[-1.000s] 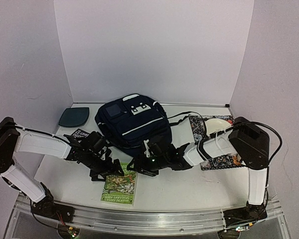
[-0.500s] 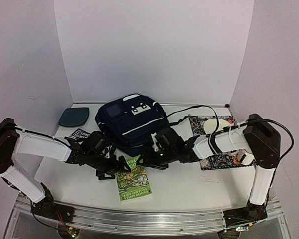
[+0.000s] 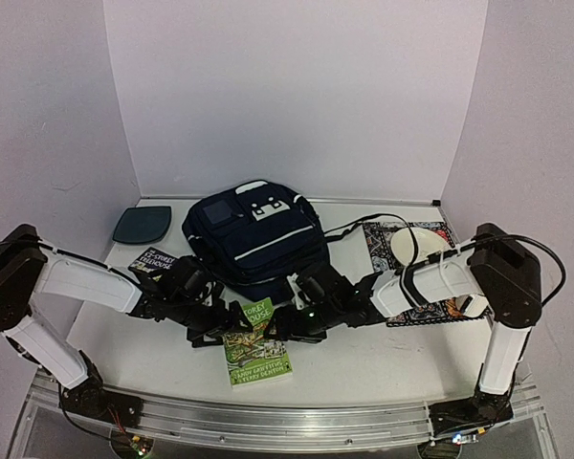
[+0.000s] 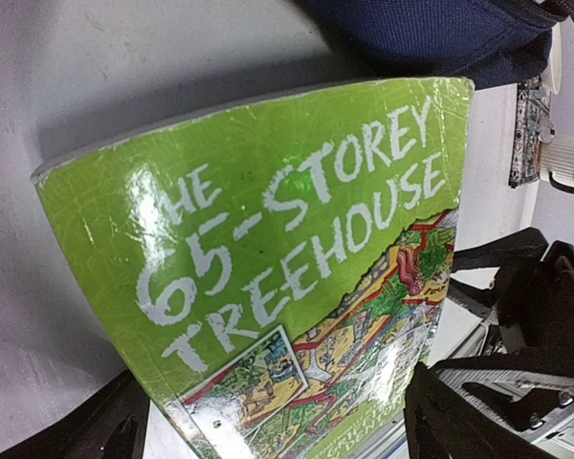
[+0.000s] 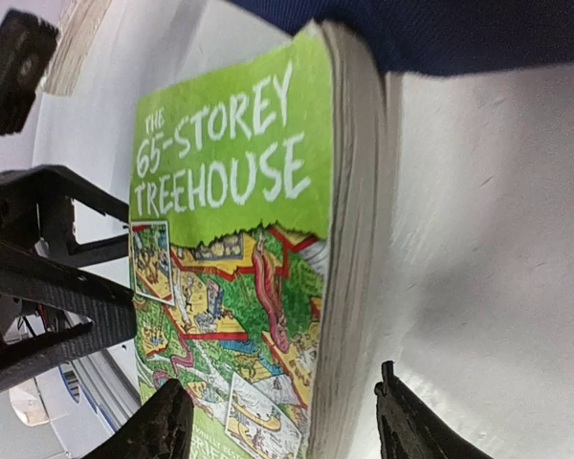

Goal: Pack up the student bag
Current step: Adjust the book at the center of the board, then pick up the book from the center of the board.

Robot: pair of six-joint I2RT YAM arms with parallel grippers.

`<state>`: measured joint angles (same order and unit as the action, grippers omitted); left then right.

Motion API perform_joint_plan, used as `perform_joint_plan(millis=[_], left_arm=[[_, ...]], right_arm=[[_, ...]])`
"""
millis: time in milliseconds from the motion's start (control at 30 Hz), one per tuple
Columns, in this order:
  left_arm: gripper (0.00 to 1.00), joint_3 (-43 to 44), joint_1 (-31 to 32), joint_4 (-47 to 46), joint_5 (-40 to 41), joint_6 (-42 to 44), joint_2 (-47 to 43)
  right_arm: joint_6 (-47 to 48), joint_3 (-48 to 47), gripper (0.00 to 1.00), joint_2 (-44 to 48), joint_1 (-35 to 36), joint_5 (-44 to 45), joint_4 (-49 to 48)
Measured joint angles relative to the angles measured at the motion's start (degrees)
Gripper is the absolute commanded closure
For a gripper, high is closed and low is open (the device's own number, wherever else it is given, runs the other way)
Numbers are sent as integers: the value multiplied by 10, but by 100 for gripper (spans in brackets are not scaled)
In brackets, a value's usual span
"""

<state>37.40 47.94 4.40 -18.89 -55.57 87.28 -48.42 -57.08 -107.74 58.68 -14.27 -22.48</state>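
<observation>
My left arm (image 3: 81, 279) lies low and reaches in toward the middle. My left fingers (image 4: 478, 416) are spread wide apart. My right arm (image 3: 430, 277) bends at the elbow and reaches across, low too. My right fingers (image 5: 163, 426) sit near my left ones, tips facing them, with a gap; I cannot tell if they pinch.

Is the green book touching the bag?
Cannot tell: in the right wrist view the book meets the bag with no visible gap, but may only overlap it.
</observation>
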Motion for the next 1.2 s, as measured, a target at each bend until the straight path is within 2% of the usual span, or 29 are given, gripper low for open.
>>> perform_joint_plan(millis=[633, 867, 1133, 1200], left_arm=[[7, 2, -3, -33, -10, -16, 15], [8, -5, -3, -50, -6, -20, 12], [8, -14, -3, -64, -2, -29, 9], [7, -24, -1, -70, 5, -30, -1]], right_arm=[[-49, -12, 59, -17, 1, -9, 2], [-73, 0, 66, 12, 1, -15, -49], [-96, 11, 96, 14, 3, -14, -93], [-104, 18, 100, 14, 3, -12, -100]])
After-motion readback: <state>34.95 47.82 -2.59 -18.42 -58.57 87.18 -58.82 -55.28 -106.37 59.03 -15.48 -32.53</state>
